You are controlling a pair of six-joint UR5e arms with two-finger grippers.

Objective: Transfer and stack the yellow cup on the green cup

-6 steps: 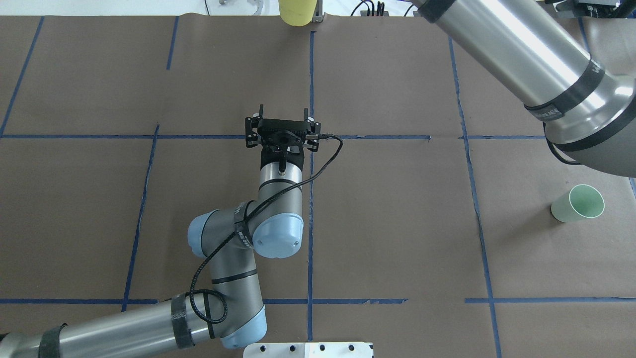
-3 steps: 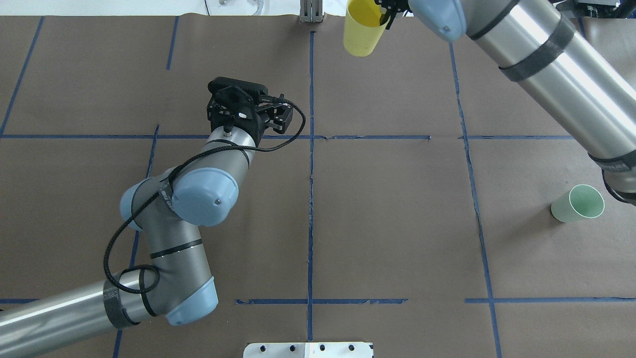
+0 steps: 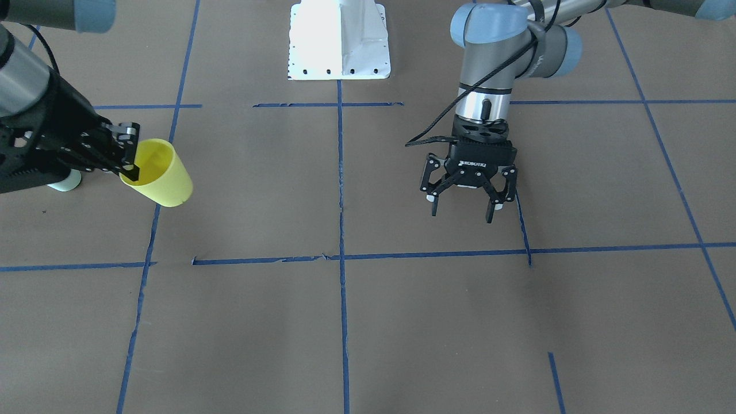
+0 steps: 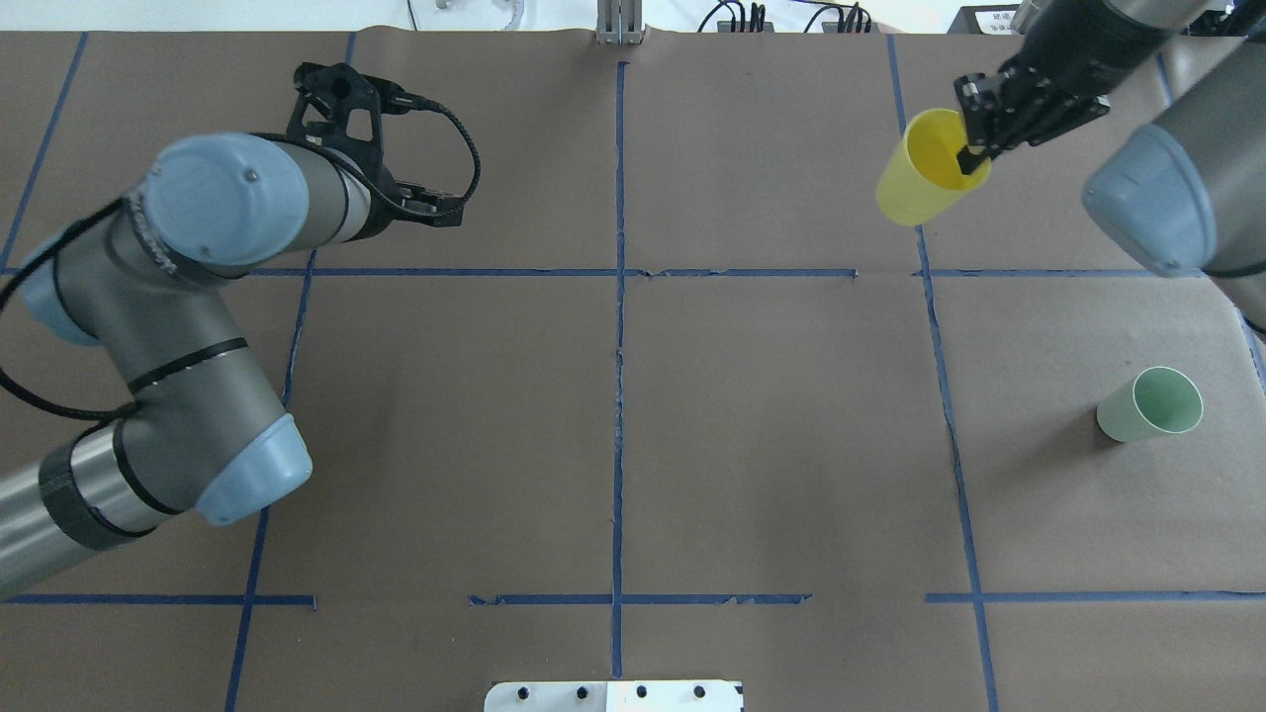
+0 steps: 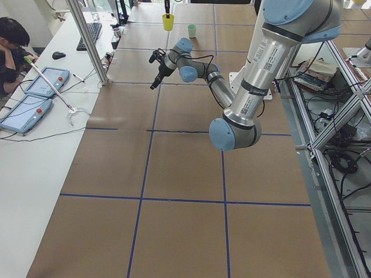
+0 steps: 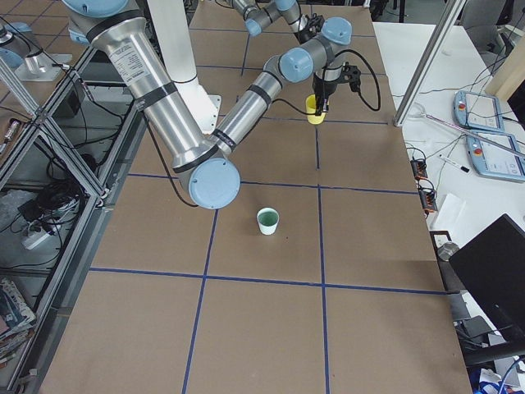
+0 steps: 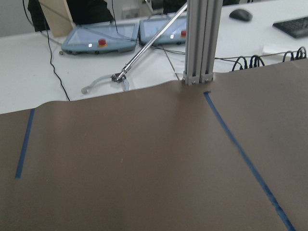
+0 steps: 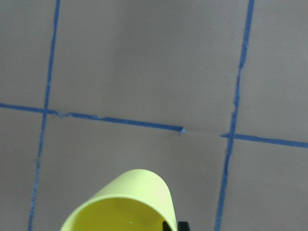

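The yellow cup (image 4: 915,188) hangs tilted above the table at the far right, also seen in the front view (image 3: 161,175) and the right wrist view (image 8: 125,202). My right gripper (image 4: 974,148) is shut on its rim, one finger inside (image 3: 127,167). The green cup (image 4: 1150,403) stands upright on the table near the right edge, closer to me than the yellow cup and apart from it; in the front view only a sliver (image 3: 64,183) shows behind the right gripper. My left gripper (image 3: 462,214) is open and empty above the table's left half.
A white base plate (image 4: 613,695) sits at the near middle edge. An aluminium post (image 7: 199,43) stands at the far edge. Blue tape lines grid the brown table (image 4: 771,445). An operator (image 5: 11,46) sits at the side desk with pendants.
My right arm has carried the yellow cup rightward and nearer, from the far middle to the far right. My left arm has swung away to the left, gripper still open.
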